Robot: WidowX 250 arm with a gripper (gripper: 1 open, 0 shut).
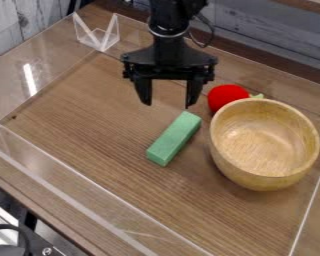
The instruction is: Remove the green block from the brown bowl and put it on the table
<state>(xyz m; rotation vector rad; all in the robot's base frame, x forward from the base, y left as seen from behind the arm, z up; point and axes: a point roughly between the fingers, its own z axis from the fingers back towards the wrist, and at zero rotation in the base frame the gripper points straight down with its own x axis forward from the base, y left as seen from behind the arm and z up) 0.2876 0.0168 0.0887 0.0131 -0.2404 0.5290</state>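
The green block (174, 137) lies flat on the table (83, 140), just left of the brown bowl (264, 144), which is empty. My gripper (167, 98) hangs above and behind the block's far end, pointing steeply down. Its two black fingers are spread wide with nothing between them, and they are clear of the block.
A red ball (228, 97) rests behind the bowl, to the right of my gripper. Clear acrylic walls (43, 60) run along the table's edges, and a clear stand (96, 33) sits at the back left.
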